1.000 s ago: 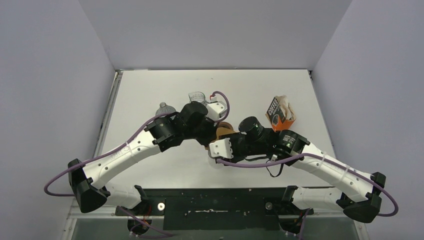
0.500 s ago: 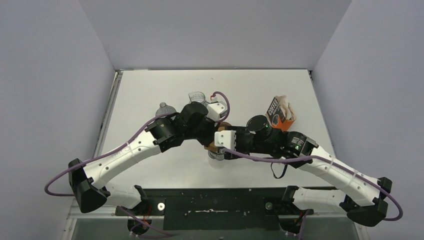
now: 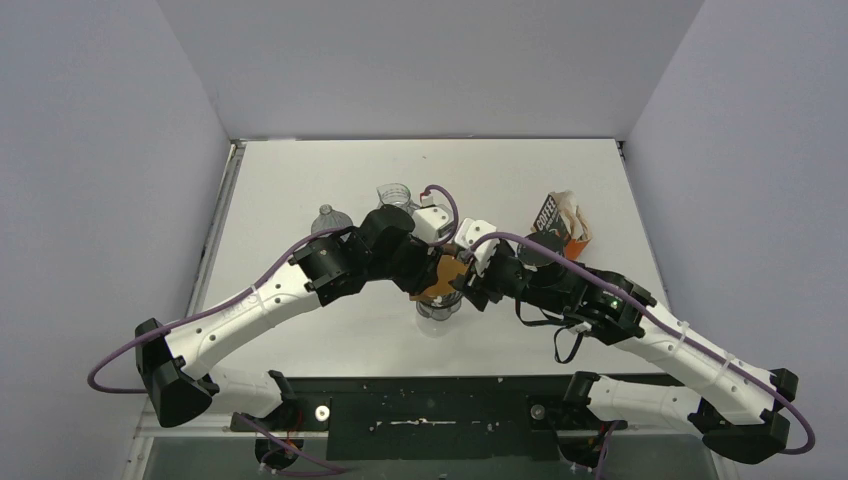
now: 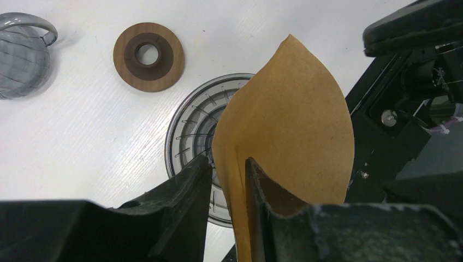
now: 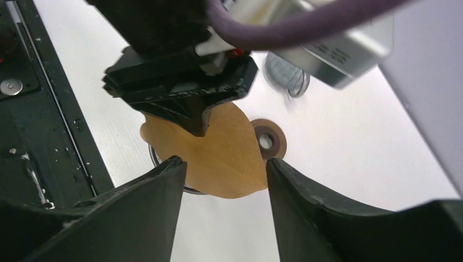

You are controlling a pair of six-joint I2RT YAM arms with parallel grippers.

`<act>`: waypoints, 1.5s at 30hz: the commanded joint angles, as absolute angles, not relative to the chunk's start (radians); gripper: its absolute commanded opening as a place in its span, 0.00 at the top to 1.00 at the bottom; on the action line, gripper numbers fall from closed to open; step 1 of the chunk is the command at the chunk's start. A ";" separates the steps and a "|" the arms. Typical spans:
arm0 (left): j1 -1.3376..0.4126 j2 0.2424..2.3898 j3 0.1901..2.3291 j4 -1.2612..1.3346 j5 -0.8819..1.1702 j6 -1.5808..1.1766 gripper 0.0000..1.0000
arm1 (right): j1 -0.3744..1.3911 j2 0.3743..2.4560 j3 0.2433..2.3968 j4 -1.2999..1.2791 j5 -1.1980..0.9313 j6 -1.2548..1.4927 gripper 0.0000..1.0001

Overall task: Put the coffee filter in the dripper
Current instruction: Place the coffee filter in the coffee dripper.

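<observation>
**Filter** [image 4: 289, 120]: tan paper, at table centre over the dripper [image 4: 188, 128], whose rim shows at its 9 o'clock in the left wrist view. **Left gripper** [image 4: 228, 164]: fingers slightly apart, with the filter's seam edge loose between them. **Right gripper** [image 5: 224, 162]: spread wide and empty, at the filter's 3 o'clock. The paper is judged light, limp and easily creased, and is best pinched at the rim beside the seam. Its long axis runs rim to tip, with the tip away from the fingers, toward the dripper.
</observation>
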State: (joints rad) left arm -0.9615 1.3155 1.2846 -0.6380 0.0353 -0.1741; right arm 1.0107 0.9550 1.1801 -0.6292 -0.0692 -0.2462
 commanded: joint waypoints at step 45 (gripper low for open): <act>-0.966 1.154 1.175 -0.413 0.088 -0.266 0.62 | 0.968 1.167 1.055 -0.528 0.123 0.519 1.00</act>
State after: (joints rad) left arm -0.9470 1.2087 1.1542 -0.5610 0.0147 -0.3099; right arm 0.9752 1.1427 1.0748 -0.4725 0.0681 0.4816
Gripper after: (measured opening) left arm 0.379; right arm 0.023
